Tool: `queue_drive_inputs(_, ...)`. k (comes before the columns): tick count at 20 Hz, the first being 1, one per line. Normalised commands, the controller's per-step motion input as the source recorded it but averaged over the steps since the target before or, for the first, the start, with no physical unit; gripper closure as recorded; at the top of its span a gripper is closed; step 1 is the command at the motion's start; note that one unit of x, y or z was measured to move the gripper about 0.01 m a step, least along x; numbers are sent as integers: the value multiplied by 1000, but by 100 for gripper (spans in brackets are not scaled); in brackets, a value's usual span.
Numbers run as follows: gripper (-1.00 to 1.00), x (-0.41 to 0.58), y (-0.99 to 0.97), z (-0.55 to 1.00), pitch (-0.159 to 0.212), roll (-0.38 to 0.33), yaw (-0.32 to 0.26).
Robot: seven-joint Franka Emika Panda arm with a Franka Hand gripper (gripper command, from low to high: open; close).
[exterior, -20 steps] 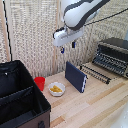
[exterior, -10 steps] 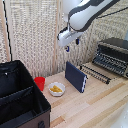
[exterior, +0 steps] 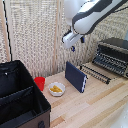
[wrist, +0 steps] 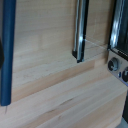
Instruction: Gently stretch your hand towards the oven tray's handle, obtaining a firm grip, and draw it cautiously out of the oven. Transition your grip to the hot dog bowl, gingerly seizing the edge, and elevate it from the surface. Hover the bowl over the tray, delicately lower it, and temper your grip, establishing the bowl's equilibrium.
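Since the earlier frame your gripper [exterior: 73, 48] drifts toward the exterior view's right, above the desk [exterior: 95, 105] | jaw state: open | oven tray [exterior: 96, 73] pulled out before the oven [exterior: 114, 55] | hot dog bowl [exterior: 56, 89] beside blue slab [exterior: 76, 76]: light, rigid, likely slick; pinch the rim.

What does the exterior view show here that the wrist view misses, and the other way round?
Only the exterior view shows the arm with its end effector raised above the table, the bowl, a red cup, the black case and most of the oven. Only the wrist view shows the oven's knobs close up. Both show the wooden table, the blue slab and the tray.
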Motion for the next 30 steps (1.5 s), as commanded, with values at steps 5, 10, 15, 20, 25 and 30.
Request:
queue_drive_inputs(5, -100, 111, -507, 0, -31, -234, 66)
queue_drive_inputs(10, -100, 114, -537, 0, -12, -219, 82)
queue_drive_inputs(15, -100, 7, -521, 0, -2, -255, 40)
queue_drive_inputs(20, -100, 0, -478, -55, 0, -257, 24)
queue_drive_inputs(25, -100, 18, -481, -154, 0, -231, 33)
queue_drive_inputs(30, -100, 40, -470, -189, 20, -201, 71)
